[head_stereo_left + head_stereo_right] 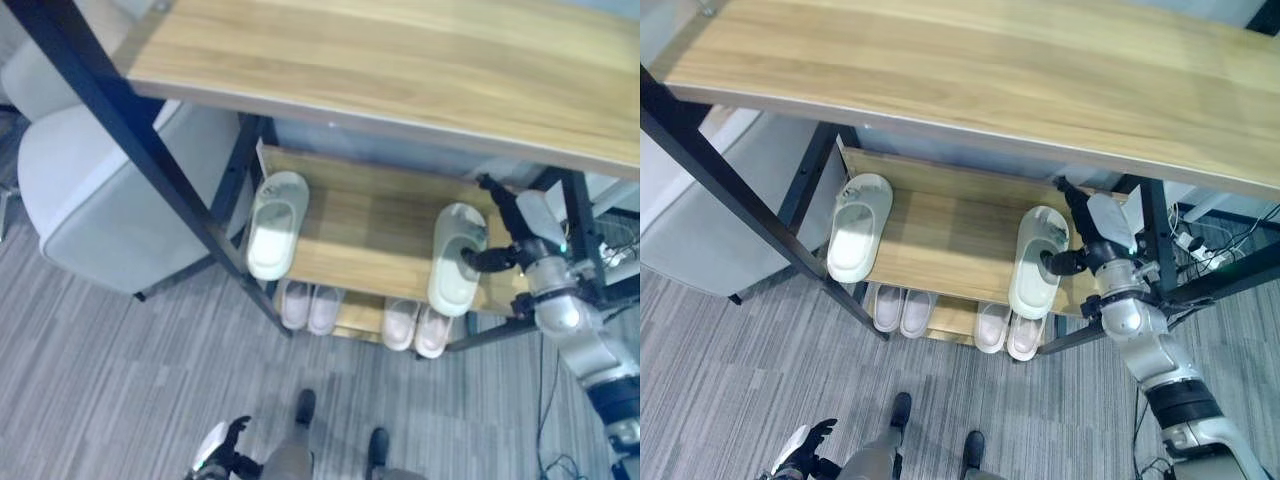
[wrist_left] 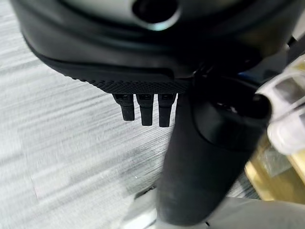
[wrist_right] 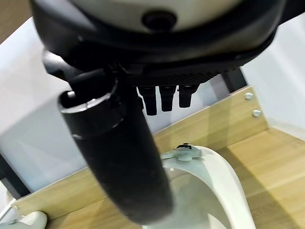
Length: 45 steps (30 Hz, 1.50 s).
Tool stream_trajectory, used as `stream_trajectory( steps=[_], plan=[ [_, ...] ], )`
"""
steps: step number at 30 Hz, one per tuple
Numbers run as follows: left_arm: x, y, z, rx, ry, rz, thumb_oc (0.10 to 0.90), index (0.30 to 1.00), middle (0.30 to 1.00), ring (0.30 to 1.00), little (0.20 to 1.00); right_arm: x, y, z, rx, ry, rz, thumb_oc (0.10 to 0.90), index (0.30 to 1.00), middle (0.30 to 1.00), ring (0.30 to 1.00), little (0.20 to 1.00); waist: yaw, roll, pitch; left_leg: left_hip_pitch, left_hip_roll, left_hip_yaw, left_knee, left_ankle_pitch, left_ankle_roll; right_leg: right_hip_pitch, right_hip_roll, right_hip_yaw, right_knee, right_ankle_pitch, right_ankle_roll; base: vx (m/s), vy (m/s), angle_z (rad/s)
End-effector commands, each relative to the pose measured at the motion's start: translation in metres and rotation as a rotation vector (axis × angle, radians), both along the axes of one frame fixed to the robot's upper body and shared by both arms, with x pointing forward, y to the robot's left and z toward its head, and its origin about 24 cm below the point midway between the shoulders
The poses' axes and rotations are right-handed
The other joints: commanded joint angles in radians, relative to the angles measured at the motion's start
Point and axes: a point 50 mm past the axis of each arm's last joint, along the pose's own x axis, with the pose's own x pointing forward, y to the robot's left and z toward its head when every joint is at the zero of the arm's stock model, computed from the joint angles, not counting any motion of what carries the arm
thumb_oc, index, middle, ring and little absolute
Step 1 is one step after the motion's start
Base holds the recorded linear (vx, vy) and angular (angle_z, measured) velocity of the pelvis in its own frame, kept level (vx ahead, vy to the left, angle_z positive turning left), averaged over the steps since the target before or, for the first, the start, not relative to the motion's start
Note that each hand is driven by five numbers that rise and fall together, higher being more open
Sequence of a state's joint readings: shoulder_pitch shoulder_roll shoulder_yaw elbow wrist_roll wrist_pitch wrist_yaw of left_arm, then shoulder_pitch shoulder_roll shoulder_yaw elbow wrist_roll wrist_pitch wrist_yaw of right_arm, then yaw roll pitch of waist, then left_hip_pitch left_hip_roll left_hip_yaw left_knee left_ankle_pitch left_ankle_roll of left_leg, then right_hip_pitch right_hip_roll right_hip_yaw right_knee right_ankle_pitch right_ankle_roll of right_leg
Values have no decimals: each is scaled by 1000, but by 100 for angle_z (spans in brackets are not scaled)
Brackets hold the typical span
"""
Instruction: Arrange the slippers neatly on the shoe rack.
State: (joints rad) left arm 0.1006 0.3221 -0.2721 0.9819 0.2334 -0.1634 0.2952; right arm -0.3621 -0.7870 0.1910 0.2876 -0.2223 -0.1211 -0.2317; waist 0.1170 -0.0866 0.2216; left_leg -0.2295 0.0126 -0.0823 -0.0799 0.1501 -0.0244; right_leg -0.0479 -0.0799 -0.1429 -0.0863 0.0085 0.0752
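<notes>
I see my left hand (image 1: 222,445) hanging low over the grey carpet (image 1: 120,370), its fingers straight and relaxed with nothing in them. Up on the shoe rack (image 1: 385,70), the left slipper (image 1: 277,224), pale green-white, lies lengthwise at the left end of the middle shelf (image 1: 370,225), its front overhanging the shelf's near edge. On the shelf below it I can make out two pairs of pinkish slippers (image 1: 310,306), side by side, one pair under each of the upper slippers. Further right on the middle shelf, the right slipper (image 1: 1039,262) lies well apart from the left one, pointing roughly the same way. My right hand (image 1: 1090,245) is at that slipper's right side: the thumb reaches into or against the slipper's opening, while the fingers point straight toward the back of the shelf above it. From my right wrist view the fingers look uncurled, so I read the hand as released, touching the slipper rather than gripping it.
</notes>
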Motion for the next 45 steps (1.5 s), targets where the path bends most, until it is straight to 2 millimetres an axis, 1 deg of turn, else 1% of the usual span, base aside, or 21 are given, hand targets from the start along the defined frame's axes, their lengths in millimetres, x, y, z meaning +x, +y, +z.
stream_trajectory(
  steps=[1, 5, 8, 9, 10, 11, 12, 13, 14, 15, 17, 19, 22, 23, 28, 29, 31, 33, 37, 44, 45],
  plan=[
    [7, -11, 1, -45, -57, 21, 800, 900, 900, 900, 900, 0, -7, 56, -12, -214, 12, 800, 900, 900, 900, 900, 17, 18, -38, 57, 8, -62, 13, -106, 2, -53, -28, 37, 21, 11, 66, -9, 16, 3],
    [19, -9, 8, -22, -102, -16, 800, 900, 900, 900, 900, 3, -6, 60, -15, -210, 20, 800, 900, 900, 900, 900, 20, 10, -26, 47, 3, -65, 17, -107, 4, -61, -34, 33, 24, 13, 68, -10, 29, 1],
    [20, -6, 9, -21, -106, 11, 800, 900, 900, 900, 900, 3, -8, 58, -13, -198, 13, 800, 900, 900, 900, 900, 20, 8, -22, 45, -1, -68, 18, -109, 6, -63, -37, 33, 25, 15, 70, -6, 11, 0],
    [20, -5, 8, -23, -104, 15, 800, 900, 900, 900, 900, 2, -9, 57, -11, -194, 11, 718, 778, 778, 778, 778, 20, 7, -21, 44, -2, -69, 19, -109, 7, -64, -37, 33, 25, 16, 70, -9, 20, 3],
    [19, -6, 8, -25, -99, 16, 800, 900, 900, 900, 900, 2, -9, 57, -6, -195, 9, 518, 476, 476, 476, 476, 20, 5, -20, 43, -4, -71, 19, -109, 9, -65, -38, 32, 25, 17, 71, 0, 0, 0],
    [3, -25, 1, -60, -58, -50, 800, 900, 900, 900, 900, 0, -22, 51, 12, -182, -48, 400, 300, 300, 300, 300, 34, 4, -15, 41, -8, -76, 18, -109, 11, -63, -41, 26, 25, 17, 72, 0, 0, 0],
    [2, -26, 0, -60, -56, -52, 800, 900, 900, 900, 900, 0, -22, 50, 11, -180, -50, 400, 300, 300, 300, 300, 36, 5, -17, 41, -8, -77, 18, -109, 11, -62, -41, 26, 25, 17, 72, 0, 0, 0],
    [12, -28, -2, -48, -38, -54, 800, 900, 900, 900, 900, -5, -5, 54, 155, -250, 48, 400, 300, 300, 300, 300, 40, -3, -17, 43, -9, -83, 16, -107, 12, -62, -42, 23, 26, 16, 73, 9, -5, 7],
    [12, -28, -2, -47, -39, -54, 800, 900, 900, 900, 900, -6, -6, 54, 157, -251, 48, 400, 300, 300, 300, 300, 40, -4, -16, 43, -9, -83, 16, -107, 12, -62, -43, 23, 27, 16, 73, 17, -4, 13],
    [17, -24, -2, -28, -38, -38, 800, 900, 900, 900, 900, -8, 6, 62, 225, -299, 114, 400, 300, 300, 300, 300, 39, -7, -18, 45, -10, -85, 15, -108, 13, -61, -42, 23, 26, 14, 72, 23, -5, 11],
    [20, -23, -2, -24, -34, -27, 800, 900, 900, 900, 900, -9, 11, 65, 216, -312, 143, 400, 300, 300, 300, 300, 40, -10, -20, 47, -10, -86, 15, -109, 12, -59, -43, 22, 25, 13, 72, 30, -10, 4],
    [23, -16, -3, 2, -21, 12, 800, 900, 900, 900, 900, -21, 40, 86, 211, -418, 307, 400, 300, 300, 300, 300, 41, -25, -33, 55, -7, -87, 9, -112, 10, -52, -43, 16, 22, 9, 74, 50, -9, 9],
    [23, -15, -3, 6, -19, 17, 800, 900, 900, 900, 900, -23, 46, 90, 209, -442, 330, 400, 300, 300, 300, 300, 42, -28, -35, 56, -6, -88, 8, -113, 9, -51, -43, 15, 22, 8, 74, 22, -3, 10],
    [24, -14, -4, 13, -17, 21, 800, 900, 900, 900, 900, -25, 57, 97, 204, -483, 373, 400, 300, 300, 300, 300, 45, -33, -36, 56, -4, -88, 7, -114, 8, -50, -43, 12, 20, 9, 75, 13, -1, 9],
    [27, -11, -2, 28, -26, 27, 800, 900, 900, 900, 900, -15, 79, 103, 183, -490, 424, 400, 300, 300, 300, 300, 61, -51, -32, 52, -4, -93, 8, -114, 8, -52, -41, 6, 19, 11, 76, 4, -1, 2],
    [27, -11, -2, 28, -26, 28, 800, 900, 900, 900, 900, -15, 79, 103, 182, -490, 424, 400, 300, 300, 300, 300, 60, -51, -32, 52, -4, -94, 8, -114, 8, -52, -41, 6, 19, 11, 76, 0, 9, 10],
    [29, -10, -2, 44, -25, 26, 800, 900, 900, 900, 900, 0, 83, 105, 176, -486, 372, 400, 300, 300, 300, 300, 88, -68, -18, 32, -6, -105, 10, -108, 6, -59, -41, -7, 16, 16, 77, 3, 20, 22],
    [31, -9, -1, 50, -26, 26, 800, 900, 900, 900, 900, 6, 84, 105, 178, -481, 354, 400, 300, 300, 300, 300, 92, -74, -13, 22, -8, -111, 13, -107, 6, -64, -41, -11, 16, 18, 76, 8, 21, 8],
    [33, -4, 1, 63, -33, 30, 800, 900, 900, 900, 900, 16, 77, 106, 180, -475, 291, 400, 300, 300, 300, 300, 112, -86, 3, -2, -14, -126, 22, -106, 7, -71, -41, -24, 15, 21, 79, 4, 13, 21],
    [39, -2, 3, 71, -47, 39, 800, 900, 900, 900, 900, 22, 67, 108, 185, -489, 221, 400, 300, 300, 300, 300, 125, -92, 9, -20, -23, -147, 23, -106, 7, -79, -44, -40, 15, 23, 83, 11, 16, 12],
    [39, -2, 3, 74, -46, 44, 800, 900, 900, 900, 900, 23, 65, 109, 151, -489, 204, 400, 300, 300, 300, 300, 129, -93, 8, -21, -26, -153, 22, -107, 8, -78, -45, -45, 14, 23, 84, 24, 10, 9]
  ],
)
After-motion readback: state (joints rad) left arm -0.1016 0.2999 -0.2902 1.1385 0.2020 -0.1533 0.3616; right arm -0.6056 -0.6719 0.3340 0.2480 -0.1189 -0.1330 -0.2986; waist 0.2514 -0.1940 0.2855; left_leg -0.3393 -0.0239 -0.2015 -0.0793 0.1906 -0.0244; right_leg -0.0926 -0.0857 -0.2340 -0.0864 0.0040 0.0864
